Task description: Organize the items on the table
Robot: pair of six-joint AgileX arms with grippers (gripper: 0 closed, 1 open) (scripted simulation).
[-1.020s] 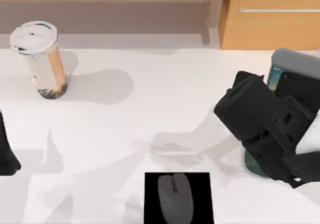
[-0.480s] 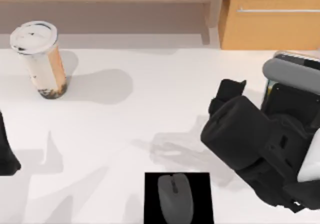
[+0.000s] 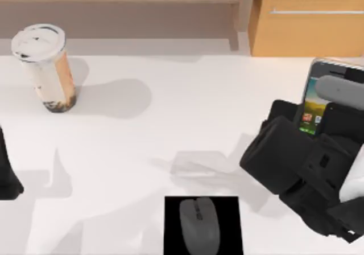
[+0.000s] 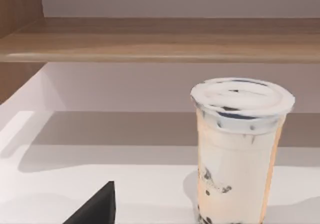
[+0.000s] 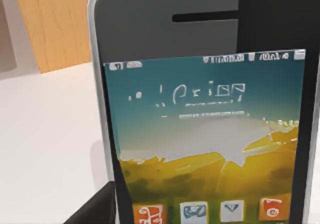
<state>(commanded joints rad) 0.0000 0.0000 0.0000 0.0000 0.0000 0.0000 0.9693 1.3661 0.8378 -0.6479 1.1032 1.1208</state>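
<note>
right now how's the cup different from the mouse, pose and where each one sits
The cup stands upright on the bare table at the far left; the mouse lies flat on a black pad at the near edge. The cup is tall, tan and cream with a white lid; the mouse is low and grey. Neither is held.

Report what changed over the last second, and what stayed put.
The right gripper pulled back toward the table's near right edge, uncovering more of the silver-edged smartphone, whose icon screen faces the right wrist camera. The white-lidded tan-and-cream drink cup, the small grey computer mouse on its black square pad and the parked left arm stayed put.
</note>
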